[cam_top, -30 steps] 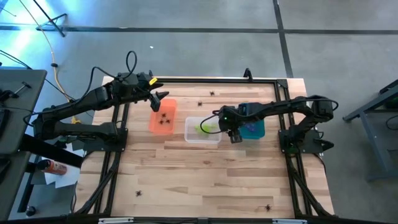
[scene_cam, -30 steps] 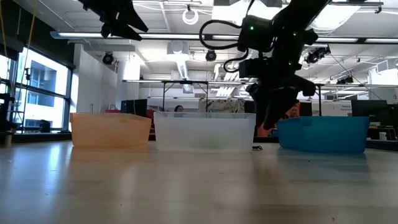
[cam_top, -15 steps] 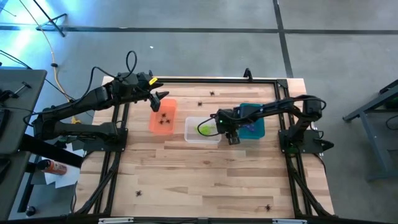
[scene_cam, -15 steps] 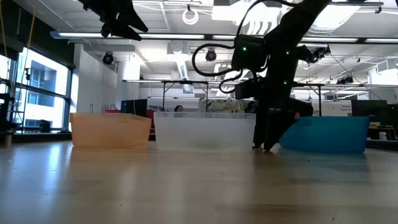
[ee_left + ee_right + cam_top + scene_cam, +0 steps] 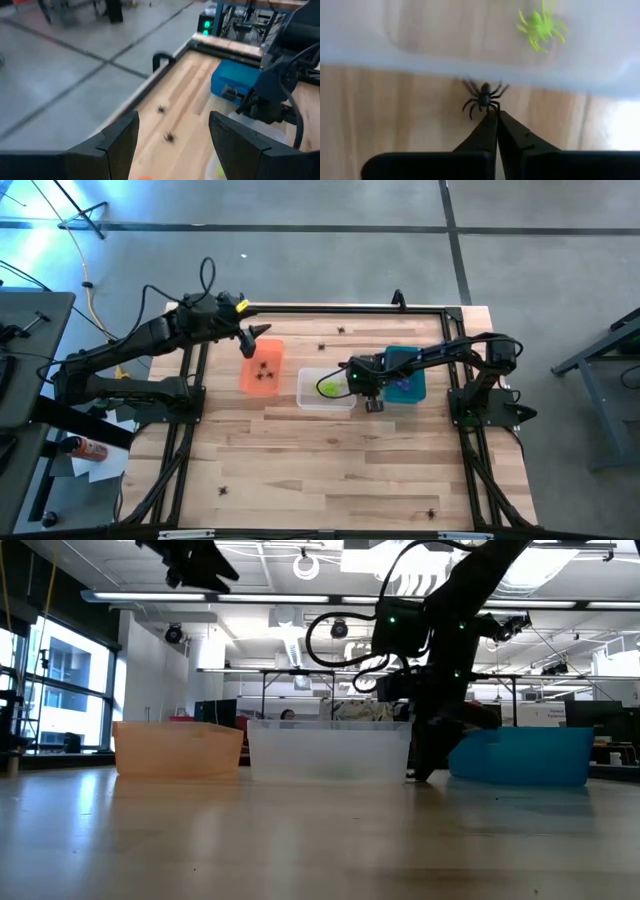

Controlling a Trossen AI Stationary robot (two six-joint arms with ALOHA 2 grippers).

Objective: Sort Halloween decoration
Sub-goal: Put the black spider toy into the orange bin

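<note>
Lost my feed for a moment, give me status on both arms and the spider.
Right pincer shut on black spider, down on table beside clear bin. Left pincer open, raised over orange bin. Nothing in the way.

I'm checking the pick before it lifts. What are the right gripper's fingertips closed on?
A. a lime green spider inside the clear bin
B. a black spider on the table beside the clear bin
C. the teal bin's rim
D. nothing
B: the right gripper pinches the black spider on the wood just outside the clear bin.

Wooden table point(image 5: 330, 460) bears three bins point(image 5: 261, 367) and spiders point(image 5: 222, 491).
</note>
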